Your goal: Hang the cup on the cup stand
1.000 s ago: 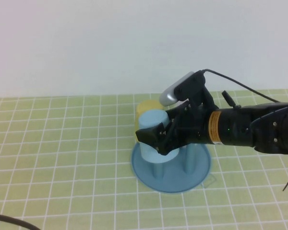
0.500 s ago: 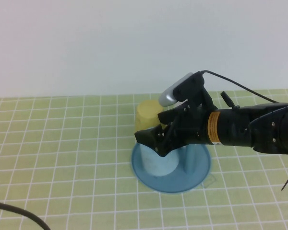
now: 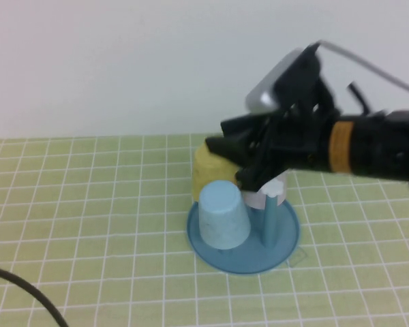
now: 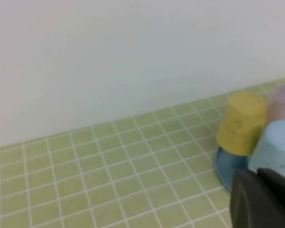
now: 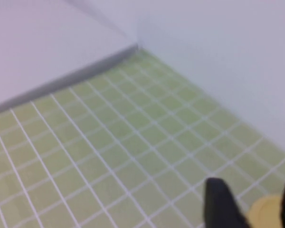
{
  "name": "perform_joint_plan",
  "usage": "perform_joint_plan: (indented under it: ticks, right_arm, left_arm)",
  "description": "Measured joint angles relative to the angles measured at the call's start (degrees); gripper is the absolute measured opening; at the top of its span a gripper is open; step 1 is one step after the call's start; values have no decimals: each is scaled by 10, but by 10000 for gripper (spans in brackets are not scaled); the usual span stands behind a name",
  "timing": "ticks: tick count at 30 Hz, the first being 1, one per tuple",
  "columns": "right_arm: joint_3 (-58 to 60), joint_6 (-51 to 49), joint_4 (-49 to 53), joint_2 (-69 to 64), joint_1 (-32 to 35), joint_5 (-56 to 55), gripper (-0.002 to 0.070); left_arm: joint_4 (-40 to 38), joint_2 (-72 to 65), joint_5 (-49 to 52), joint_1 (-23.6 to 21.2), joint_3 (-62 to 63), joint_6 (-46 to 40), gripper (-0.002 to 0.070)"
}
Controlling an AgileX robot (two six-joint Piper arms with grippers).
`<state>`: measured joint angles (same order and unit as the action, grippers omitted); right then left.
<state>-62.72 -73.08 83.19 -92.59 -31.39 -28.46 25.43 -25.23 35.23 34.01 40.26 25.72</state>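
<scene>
The cup (image 3: 222, 216), a matte light blue tapered tumbler, sits inverted over a peg at the near left of the cup stand (image 3: 283, 240), so it drains mouth-down; judged hung. The stand is a round teal dish on the green tiled surface (image 3: 88, 204). The right gripper (image 3: 249, 163) hovers above the stand's far side, fingers (image 5: 221, 205) spread, holding nothing. A yellow cup (image 3: 211, 170) sits behind. The left gripper (image 4: 263, 199) waits at near left, fingers pressed together.
</scene>
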Motion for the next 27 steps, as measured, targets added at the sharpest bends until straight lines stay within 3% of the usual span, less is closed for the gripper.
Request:
perform_joint_plan:
  ticks: [4, 7, 16, 27]
  right_arm:
    - [0, -42, 44, 67, 0, 0, 87]
    - [0, -68, 58, 108, 0, 2, 24]
    - [0, -236, 158, 177, 0, -3, 0]
    - [0, -303, 179, 179, 0, -26, -1]
  left_arm:
    - [-33, 36, 0, -78, 0, 0, 0]
    - [-55, 64, 3, -133, 0, 1, 0]
    - [-62, 114, -79, -274, -90, 1, 0]
    - [-25, 205, -214, -314, -297, -35, 0]
